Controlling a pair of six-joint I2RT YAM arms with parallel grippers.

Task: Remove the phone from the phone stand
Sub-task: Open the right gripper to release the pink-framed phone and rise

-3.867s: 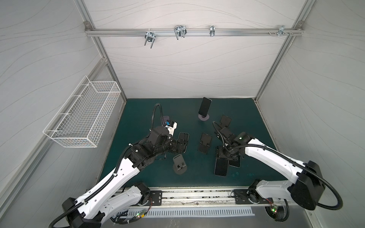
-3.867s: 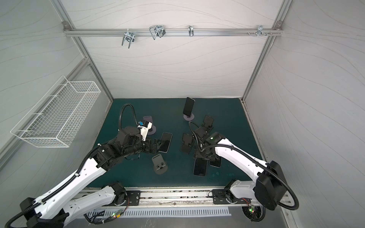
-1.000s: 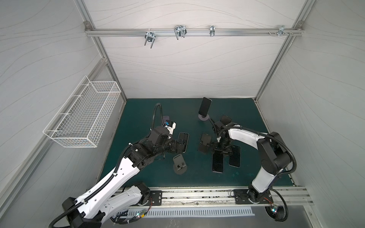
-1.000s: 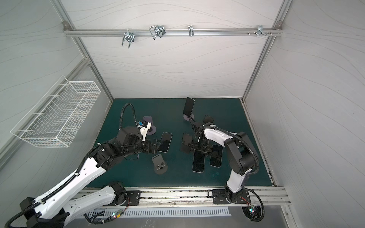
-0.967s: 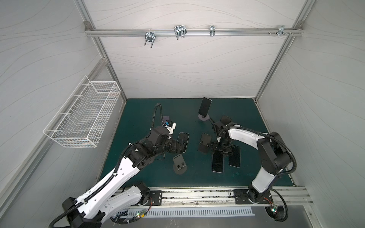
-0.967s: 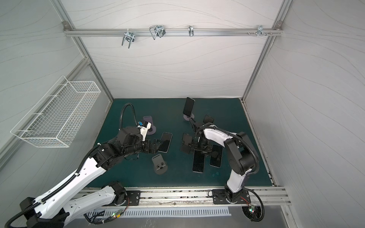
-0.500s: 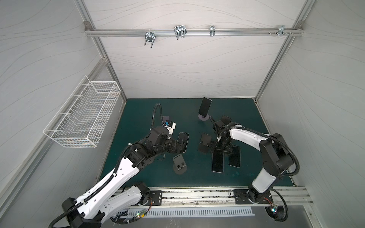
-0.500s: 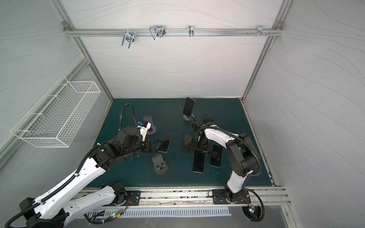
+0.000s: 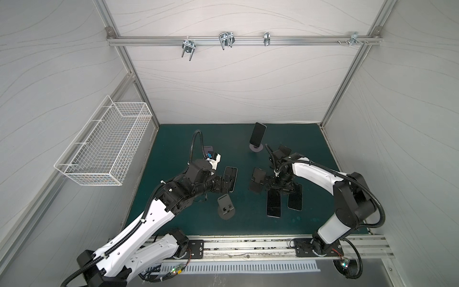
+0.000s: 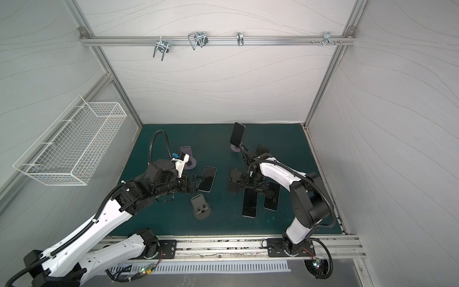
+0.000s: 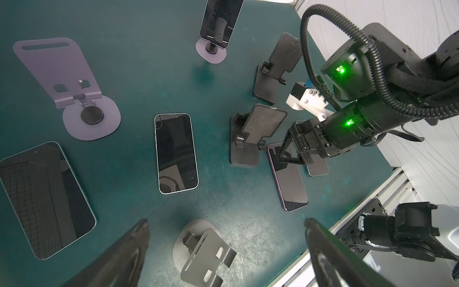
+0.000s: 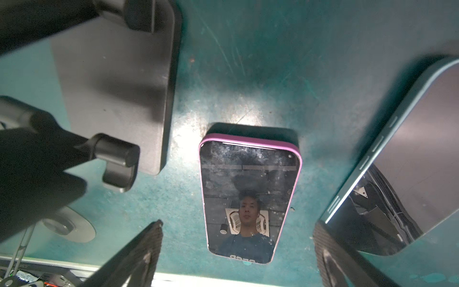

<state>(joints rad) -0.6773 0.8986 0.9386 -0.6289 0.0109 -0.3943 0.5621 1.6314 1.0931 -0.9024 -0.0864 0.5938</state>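
Now that our right fingers (image 12: pixel 139 248) have spread and left the pink-cased phone (image 12: pixel 248 198) flat on the worktop (image 12: pixel 273 74), we count it freed, our left fingers (image 11: pixel 119 258) spread and empty too, while another phone (image 9: pixel 257 134) sits on its stand (image 9: pixel 256 149) at the back.

Both top views overhead, facing down on whole mat (image 9: pixel 173 144), wrist cameras close above it

both arms are stretched over the green mat (image 9: pixel 173 149), the left gripper (image 11: pixel 226 221) is held low near its middle with jaws spread wide, and the right gripper (image 12: pixel 238 225) is pointed straight down at it, jaws likewise parted.
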